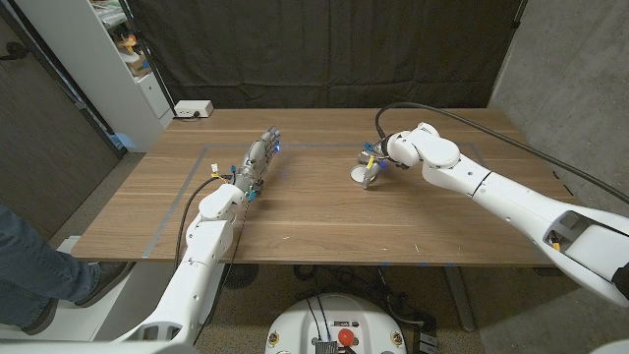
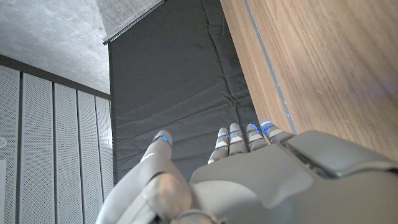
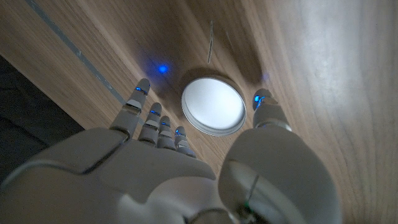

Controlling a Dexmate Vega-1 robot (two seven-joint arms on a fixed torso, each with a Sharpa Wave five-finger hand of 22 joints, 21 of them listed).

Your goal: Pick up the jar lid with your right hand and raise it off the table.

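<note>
The right hand (image 1: 373, 167) is seen poised over the jar lid (image 1: 360, 174), its fingers (image 3: 144, 112) spread on one side of the lid and the thumb (image 3: 266, 107) on the other, with nothing gripped; whether any fingertip touches the lid's rim cannot be told. The jar lid (image 3: 213, 106), round and white with a metal rim, is lying flat on the tabletop (image 1: 324, 221), toward the far edge and a little to the right of the middle. The left hand (image 1: 257, 157) is held out straight above the tabletop's left part, toward the far edge, its fingers (image 2: 239, 138) extended close together and the thumb (image 2: 163, 142) apart, holding nothing. A white box (image 1: 194, 109) is placed at the far-left corner.
</note>
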